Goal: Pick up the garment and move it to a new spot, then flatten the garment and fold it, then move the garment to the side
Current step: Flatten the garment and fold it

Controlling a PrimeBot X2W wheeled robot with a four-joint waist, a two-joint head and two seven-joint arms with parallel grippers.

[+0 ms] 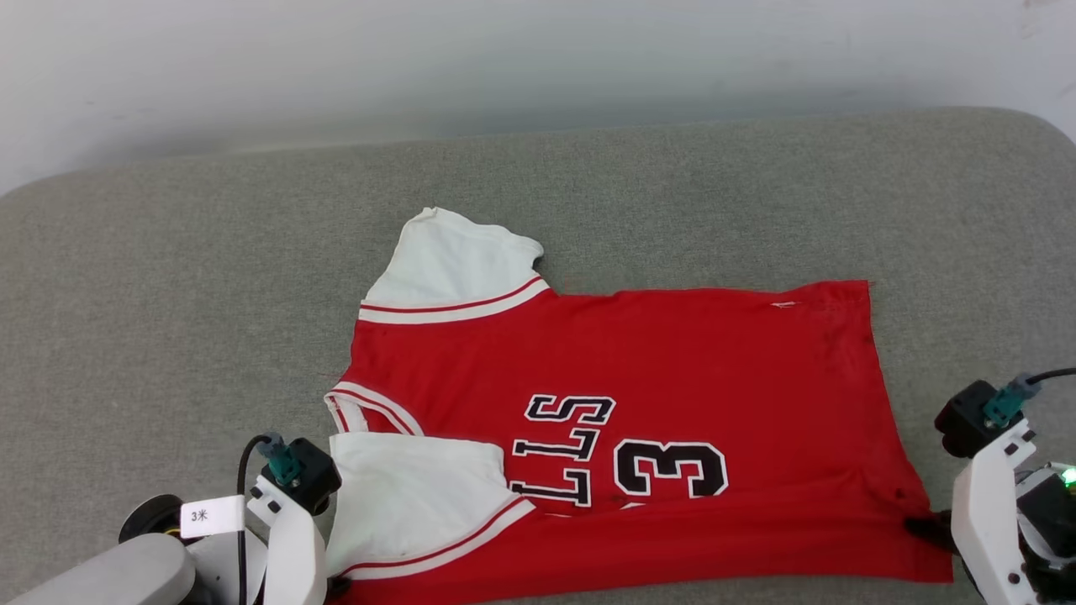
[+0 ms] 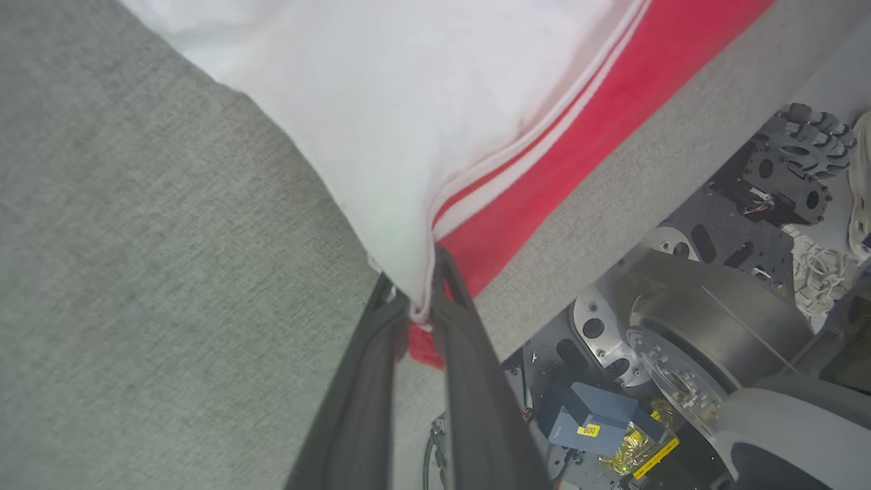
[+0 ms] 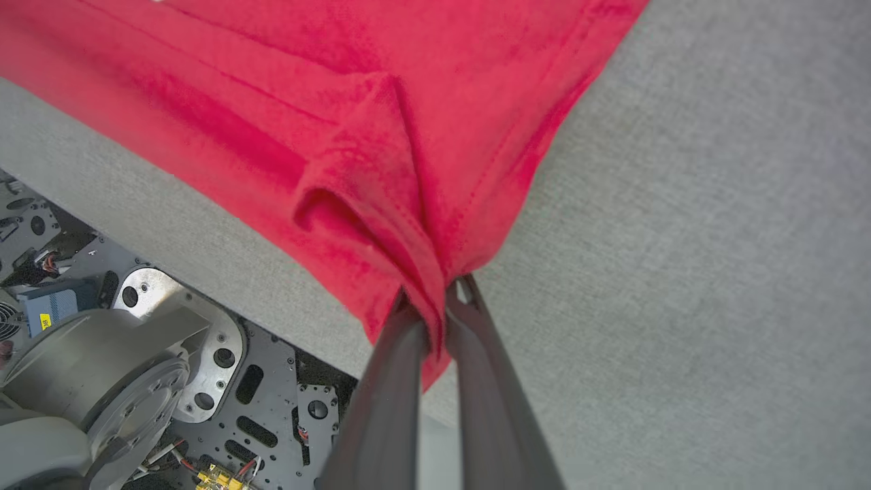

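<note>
**A:** Where is the garment (image 1: 672, 353) found, and how is it held?

**B:** It is spread along the near edge of the grey surface (image 1: 168, 277). The left gripper (image 2: 420, 305) is closed on the white sleeve (image 2: 381, 102) corner, and the right gripper (image 3: 437, 303) is closed on the red hem corner.

**A:** How is the step best done?

**B:** A fold is judged to be in hand. Both corners should be raised together and level, so that no slack is dragged.

**A:** What is added by each view?

**B:** The pinches are shown plainly by the wrist views. In the head view the left fingertips seem hidden behind the wrist, but the whole lay is given.
</note>
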